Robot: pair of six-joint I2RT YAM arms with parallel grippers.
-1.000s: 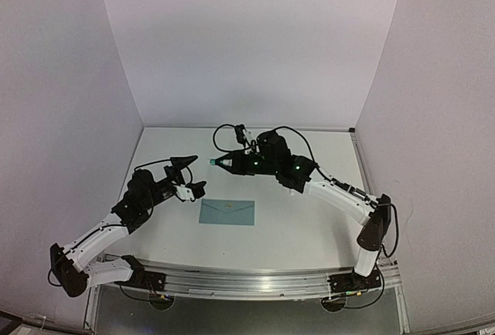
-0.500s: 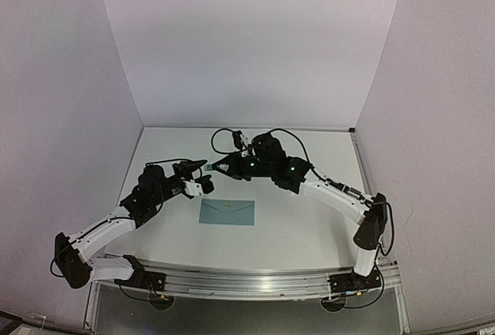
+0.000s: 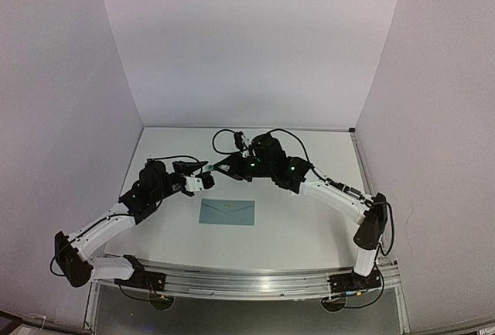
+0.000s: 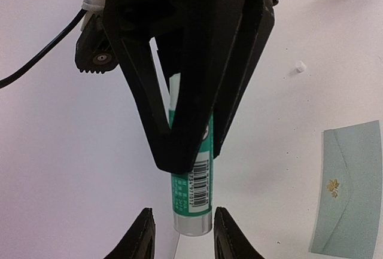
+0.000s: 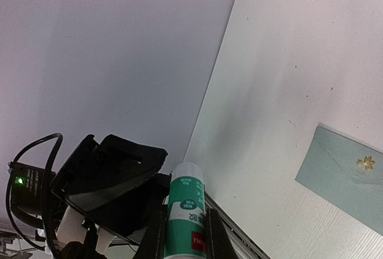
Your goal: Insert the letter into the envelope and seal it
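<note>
Right gripper [image 5: 182, 230] clamps the glue stick [image 5: 186, 202]. Left gripper [image 4: 185, 238] has its jaws apart, straddling the stick's free end. Envelope [image 3: 227, 212] lies flat on the tabletop [image 3: 309, 230] below both grippers; the letter is not visible. Probably uncapping: centre the end, pinch squarely, pull along the axis.

1 green-and-white glue stick [image 4: 191, 202] with a barcode, 1 tiny white piece [image 4: 300, 66] on the white table [image 3: 294, 234]

Pale teal envelope [image 3: 227, 212] lying flat, flap folded down.
</note>
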